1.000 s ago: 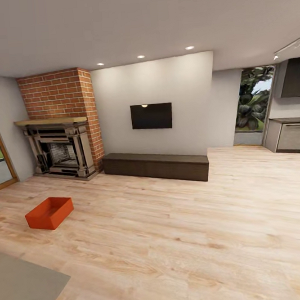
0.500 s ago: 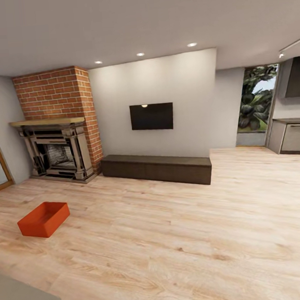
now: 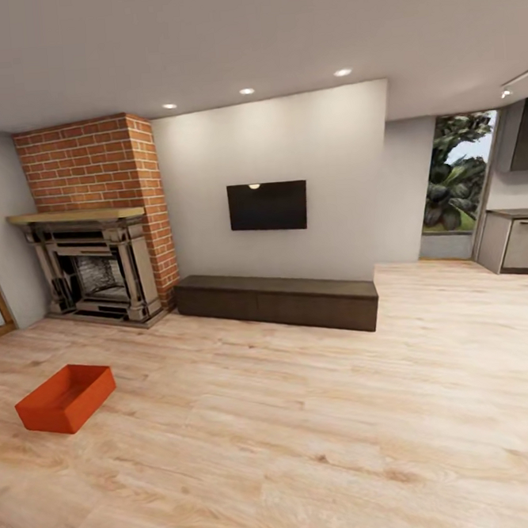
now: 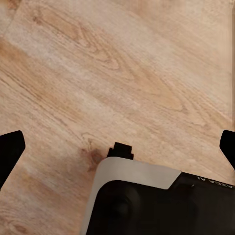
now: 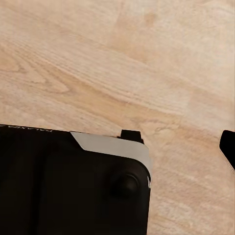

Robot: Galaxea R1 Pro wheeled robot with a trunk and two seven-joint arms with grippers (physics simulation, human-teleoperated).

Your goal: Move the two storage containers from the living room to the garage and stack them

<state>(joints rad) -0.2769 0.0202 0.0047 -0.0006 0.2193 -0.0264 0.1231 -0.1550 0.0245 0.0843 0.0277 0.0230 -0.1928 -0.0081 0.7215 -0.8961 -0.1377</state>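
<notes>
One red-orange storage container (image 3: 64, 399), open-topped and empty, lies on the living room's light wood-plank floor (image 3: 324, 426) at the left, in front of the brick fireplace (image 3: 94, 222). The second container is out of view. In the left wrist view my left gripper (image 4: 117, 149) is open; its black fingertips (image 4: 10, 152) stand far apart over bare planks. In the right wrist view my right gripper (image 5: 117, 147) is open too, with one fingertip (image 5: 228, 147) at the frame's edge and the other lost against the robot's dark base (image 5: 63, 186). Neither holds anything.
A black wall TV (image 3: 267, 206) hangs above a long dark low bench (image 3: 276, 301) on the far wall. At the right are a window with greenery (image 3: 456, 177) and grey cabinets (image 3: 524, 239). Wide wood floor lies between me and the bench.
The whole view has shifted: the camera moved forward. The container now shows lower and further left, and the grey surface at the bottom left has slid out.
</notes>
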